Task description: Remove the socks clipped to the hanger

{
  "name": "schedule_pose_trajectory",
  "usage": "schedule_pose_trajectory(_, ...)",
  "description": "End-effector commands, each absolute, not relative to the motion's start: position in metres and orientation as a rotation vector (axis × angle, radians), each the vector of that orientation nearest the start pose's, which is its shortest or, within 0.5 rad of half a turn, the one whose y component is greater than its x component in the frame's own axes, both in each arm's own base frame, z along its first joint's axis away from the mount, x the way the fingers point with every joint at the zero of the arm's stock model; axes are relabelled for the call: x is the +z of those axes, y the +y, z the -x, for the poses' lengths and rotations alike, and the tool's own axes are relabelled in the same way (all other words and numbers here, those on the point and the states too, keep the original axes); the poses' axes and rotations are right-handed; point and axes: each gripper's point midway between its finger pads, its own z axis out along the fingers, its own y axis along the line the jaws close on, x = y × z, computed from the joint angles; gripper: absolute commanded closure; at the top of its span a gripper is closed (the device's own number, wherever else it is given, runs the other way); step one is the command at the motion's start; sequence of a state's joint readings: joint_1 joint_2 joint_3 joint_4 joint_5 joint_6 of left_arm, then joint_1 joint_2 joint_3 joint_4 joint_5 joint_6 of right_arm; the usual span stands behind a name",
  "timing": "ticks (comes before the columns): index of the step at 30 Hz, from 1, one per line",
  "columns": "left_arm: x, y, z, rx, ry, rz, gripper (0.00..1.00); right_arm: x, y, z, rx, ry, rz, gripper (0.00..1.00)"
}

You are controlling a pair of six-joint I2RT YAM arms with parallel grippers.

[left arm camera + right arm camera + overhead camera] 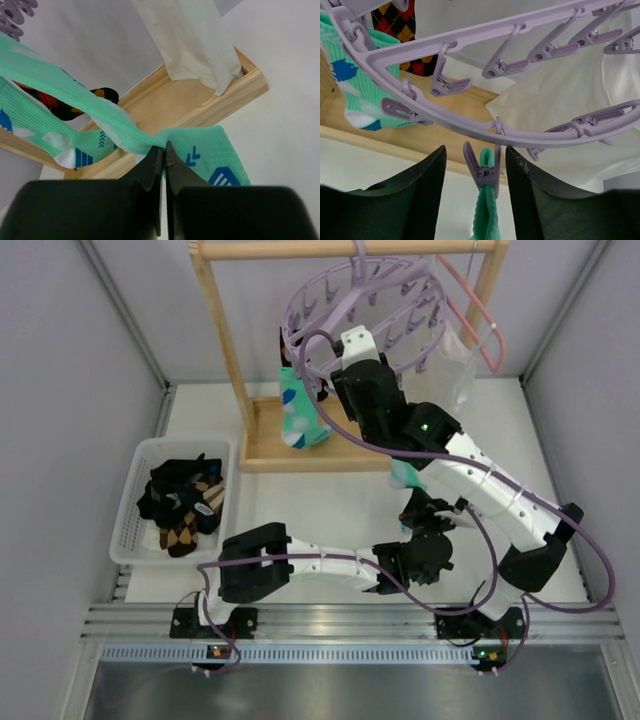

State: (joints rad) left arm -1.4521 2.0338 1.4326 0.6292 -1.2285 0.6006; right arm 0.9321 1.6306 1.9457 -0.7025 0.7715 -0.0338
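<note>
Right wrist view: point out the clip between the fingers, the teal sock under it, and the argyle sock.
clip (485, 174): right wrist view, its lavender body.
teal sock (485, 222): right wrist view, the bunched cuff.
argyle sock (395, 25): right wrist view, its diamond pattern.

Bright, even, diffuse overhead light; shadows soft, faint on white tabletop. Sheen on grey metal sheet. Top view sharp. Wrist views: black left-gripper fingers, black right-gripper fingers near lens, dark, soft-focus; teal-green knitted sock weave crisp; translucent white cloth bag well exposed.
</note>
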Motion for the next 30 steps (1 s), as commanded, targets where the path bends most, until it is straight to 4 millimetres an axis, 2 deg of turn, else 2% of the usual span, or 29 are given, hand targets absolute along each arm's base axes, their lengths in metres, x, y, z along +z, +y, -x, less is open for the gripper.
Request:
schedule_pose_trajectory(1, 0.254, -0.466, -0.221, 0.201, 1.429, -0.564, 1.00, 0.413, 0.268, -0.357, -0.120, 1.743, 0.332, 0.53)
schedule_pose_trajectory(5, 0.252, -0.465, -0.220, 0.199, 1.430, -0.566, 1.00, 0.412, 0.268, -0.358, -0.123, 1.737, 0.320, 0.58)
schedule_pose_trajectory(12, 0.251, -0.462, -0.220, 0.185, 1.435, -0.558, 1.00, 0.399, 0.265, -0.358, -0.144, 1.748, 0.318, 0.60)
schedule_pose_trajectory(18, 0.253, -0.461, -0.220, 0.181, 1.435, -0.553, 1.00, 0.398, 0.263, -0.356, -0.131, 1.741, 0.299, 0.64)
schedule_pose_trajectory(19, 0.255, -0.460, -0.220, 0.180, 1.434, -0.552, 1.00, 0.400, 0.262, -0.355, -0.128, 1.735, 0.293, 0.69)
schedule_pose_trajectory(21, 0.254, -0.461, -0.220, 0.180, 1.433, -0.554, 1.00, 0.404, 0.261, -0.355, -0.123, 1.726, 0.286, 0.72)
schedule_pose_trajectory(23, 0.253, -0.460, -0.220, 0.180, 1.436, -0.550, 1.00, 0.408, 0.261, -0.356, -0.118, 1.714, 0.274, 0.83)
schedule_pose_trajectory(25, 0.250, -0.459, -0.220, 0.176, 1.441, -0.547, 1.00, 0.412, 0.260, -0.356, -0.112, 1.705, 0.265, 0.89)
schedule_pose_trajectory(30, 0.231, -0.446, -0.219, 0.153, 1.466, -0.535, 1.00, 0.415, 0.260, -0.354, -0.069, 1.693, 0.249, 0.95)
